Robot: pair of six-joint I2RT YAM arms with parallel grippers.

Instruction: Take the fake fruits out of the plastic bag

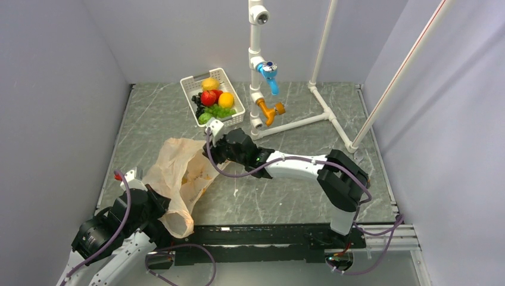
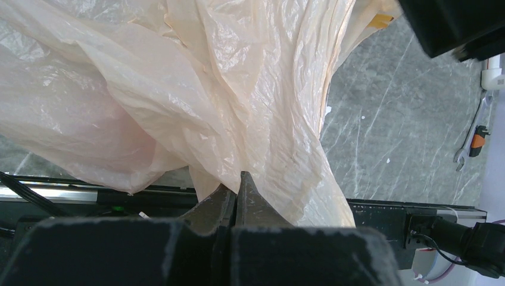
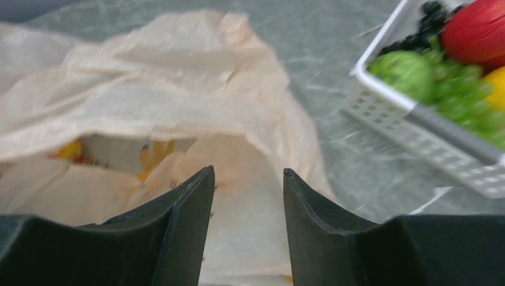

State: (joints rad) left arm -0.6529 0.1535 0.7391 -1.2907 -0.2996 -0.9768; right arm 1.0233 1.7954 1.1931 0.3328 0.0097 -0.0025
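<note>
Your left fingers (image 2: 253, 202) are clamped tight on the plastic bag (image 1: 178, 173) at the near left of the surface (image 1: 298, 196). Your right fingers (image 3: 199, 193) stand half apart and empty at the bag's mouth. The fake fruits (image 1: 213, 100) sit in the white basket (image 1: 190, 81) at the far side.

the left arm (image 1: 119, 225) and right arm (image 1: 296, 166) share white links, bulky black joint housings and loose purple cables (image 1: 215, 165), and the right pincer (image 3: 248, 179) has two matte black, wedge-shaped fingers (image 3: 184, 229).

light: bright, even, soft shadows | glare: sheen on plastic bag (image 2: 196, 89) | blur: right-wrist basket (image 3: 417, 140) out of focus
</note>
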